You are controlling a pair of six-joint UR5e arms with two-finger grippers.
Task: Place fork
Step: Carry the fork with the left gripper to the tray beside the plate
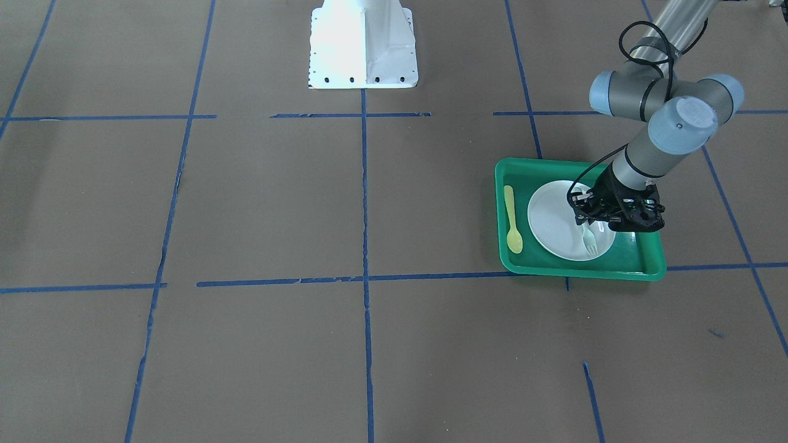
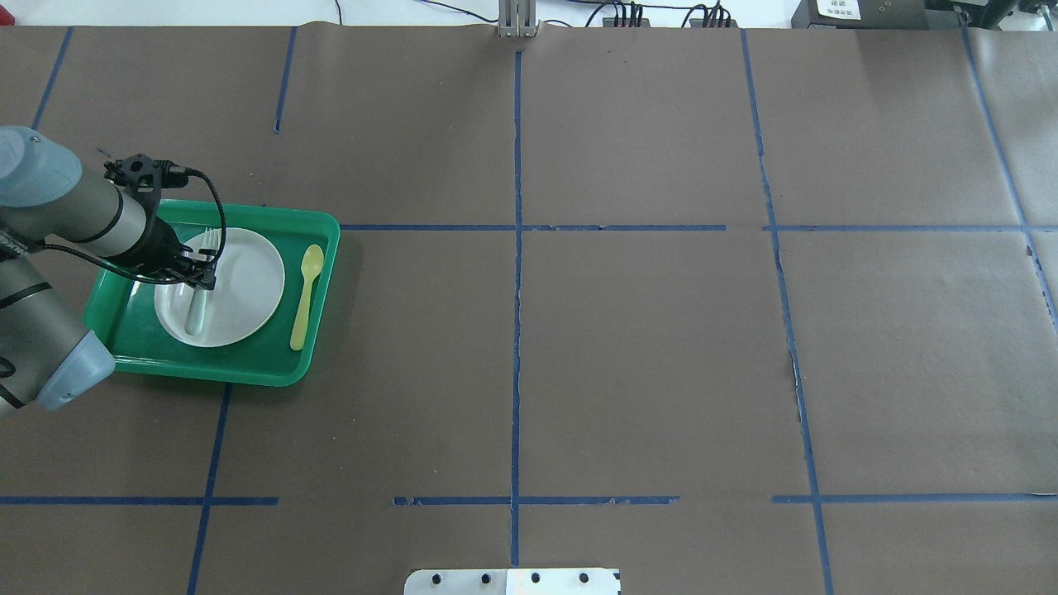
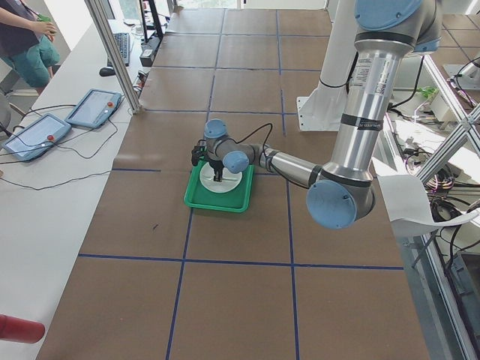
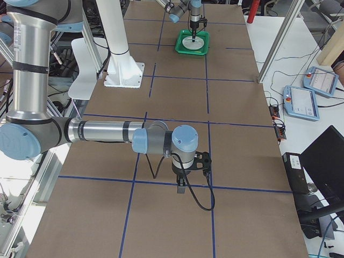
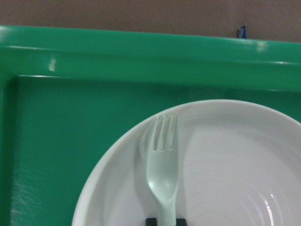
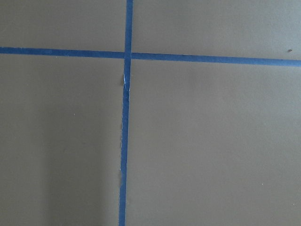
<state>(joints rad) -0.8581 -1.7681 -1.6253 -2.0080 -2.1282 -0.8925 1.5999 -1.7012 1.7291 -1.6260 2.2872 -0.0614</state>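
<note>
The pale grey-green fork (image 5: pixel 163 169) lies on the left part of the white plate (image 5: pixel 235 165) in the green tray (image 5: pixel 94 61), tines toward the tray's far rim. My left gripper (image 2: pixel 198 279) stands over the plate (image 2: pixel 248 281), its fingertips close on both sides of the fork's handle (image 2: pixel 198 307). In the front view the fork's tines (image 1: pixel 590 241) stick out below the left gripper (image 1: pixel 590 224). My right gripper (image 4: pixel 181 189) hangs over bare table far from the tray; I cannot tell whether it is open or shut.
A yellow-green spoon (image 2: pixel 306 285) lies in the tray (image 2: pixel 248 368) beside the plate, on the side toward the table's middle. The tray sits at the table's left end. Blue tape lines cross the brown table. The robot's white base (image 1: pixel 363 49) stands at the near edge.
</note>
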